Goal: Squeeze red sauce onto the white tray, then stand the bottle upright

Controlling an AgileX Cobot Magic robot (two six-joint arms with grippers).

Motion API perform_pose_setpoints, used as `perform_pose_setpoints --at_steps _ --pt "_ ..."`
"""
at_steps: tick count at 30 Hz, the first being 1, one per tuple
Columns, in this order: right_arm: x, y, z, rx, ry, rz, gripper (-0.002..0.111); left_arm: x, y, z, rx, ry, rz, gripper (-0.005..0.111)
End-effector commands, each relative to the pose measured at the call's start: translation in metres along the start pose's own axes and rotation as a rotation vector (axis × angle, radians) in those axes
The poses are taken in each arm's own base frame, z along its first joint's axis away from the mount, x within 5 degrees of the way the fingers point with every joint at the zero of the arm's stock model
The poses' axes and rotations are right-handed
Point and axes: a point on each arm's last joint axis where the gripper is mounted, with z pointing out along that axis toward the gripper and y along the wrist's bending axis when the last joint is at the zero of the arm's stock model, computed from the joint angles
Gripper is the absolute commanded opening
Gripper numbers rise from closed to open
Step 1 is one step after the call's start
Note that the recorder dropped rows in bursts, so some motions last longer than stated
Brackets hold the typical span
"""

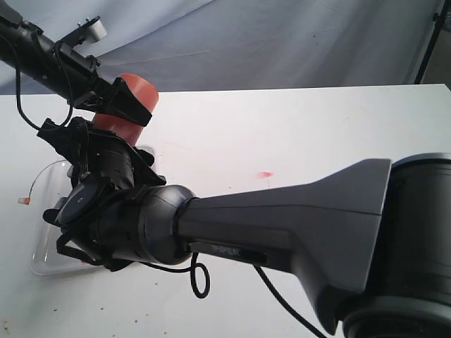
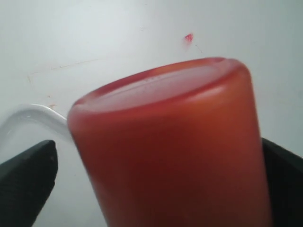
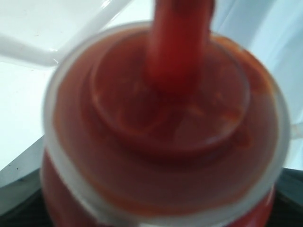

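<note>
Right arm (image 1: 282, 225) fills my view, right jaws clamped on the bottle (image 1: 141, 88) near the white tray (image 1: 46, 264); left jaws stand apart around the bottle's base.

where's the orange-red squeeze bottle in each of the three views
Exterior view: the translucent orange-red plastic squeeze bottle is upper left, only its base end showing between the black arms.
Left wrist view: the bottle fills most of the picture, flat base in sight.
Right wrist view: the bottle fills the picture, seen cap-end on.
Shared landmark: the glossy white rectangular plastic tray, its rim beside the bottle in all three.
</note>
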Motion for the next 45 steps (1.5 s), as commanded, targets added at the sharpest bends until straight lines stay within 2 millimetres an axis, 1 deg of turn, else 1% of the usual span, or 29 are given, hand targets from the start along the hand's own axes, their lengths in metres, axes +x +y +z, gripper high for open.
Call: perform_pose_setpoints --at_steps 1,3,6,8,10,15,17,18,28,31,32,33,34,35,37,38,39,45 --pt "0.0276 -0.0141 -0.0055 0.038 0.130 -0.018 0.000 0.0033 0.0074 0.0041 -0.039 0.013 0.027 0.104" --pt "0.0276 -0.0141 -0.0055 0.038 0.130 -0.018 0.000 0.0025 0.0068 0.0041 -0.033 0.003 0.029 0.103" --pt "0.0276 -0.0141 -0.0055 0.038 0.130 -0.018 0.000 0.0025 0.0068 0.0041 -0.033 0.003 0.029 0.095" --pt "0.0276 -0.0141 -0.0055 0.038 0.130 -0.018 0.000 0.0025 0.0068 0.0041 -0.033 0.004 0.038 0.079" --pt "0.0276 -0.0141 -0.0055 0.038 0.130 -0.018 0.000 0.0016 0.0062 0.0041 -0.026 -0.006 0.044 0.060" --pt "0.0276 -0.0141 -0.0055 0.038 0.130 -0.018 0.000 -0.0014 0.0041 0.0041 -0.004 -0.040 0.030 0.016" --pt "0.0277 -0.0140 -0.0055 0.037 0.132 -0.018 0.000 -0.0014 0.0041 0.0041 -0.004 -0.040 0.038 0.003" --pt "0.0277 -0.0140 -0.0055 0.037 0.132 -0.018 0.000 -0.0011 0.0043 0.0041 -0.006 -0.036 0.050 0.000" --pt "0.0289 -0.0136 -0.0056 0.032 0.145 -0.018 0.000 -0.0005 0.0047 0.0041 -0.011 -0.030 0.085 0.000" --pt "0.0290 -0.0136 -0.0056 0.035 0.145 0.031 0.000 -0.0010 0.0044 0.0041 -0.007 -0.035 0.084 0.000" --pt "0.0288 -0.0136 -0.0056 0.040 0.142 0.081 0.003 -0.0010 0.0044 0.0041 -0.007 -0.035 0.084 0.000" --pt "0.0288 -0.0136 -0.0056 0.040 0.142 0.092 0.008 -0.0010 0.0044 0.0041 -0.007 -0.035 0.084 0.000" --pt "0.0286 -0.0137 -0.0056 0.041 0.140 0.091 0.022 -0.0010 0.0044 0.0041 -0.007 -0.035 0.084 0.000" --pt "0.0283 -0.0138 -0.0055 0.042 0.136 0.091 0.031 -0.0010 0.0044 0.0041 -0.007 -0.035 0.084 0.000" --pt "0.0269 -0.0139 -0.0039 0.054 0.105 0.165 0.070 -0.0010 0.0044 0.0041 -0.007 -0.035 0.084 0.000" --pt "0.0280 -0.0131 -0.0028 0.053 0.104 0.183 0.076 -0.0010 0.0044 0.0041 -0.007 -0.035 0.084 0.000" --pt "0.0290 -0.0125 -0.0020 0.052 0.107 0.192 0.077 -0.0010 0.0044 0.0041 -0.007 -0.035 0.084 0.000" --pt "0.0300 -0.0116 -0.0003 0.052 0.099 0.219 0.076 -0.0014 0.0041 0.0041 -0.004 -0.040 0.082 0.000"
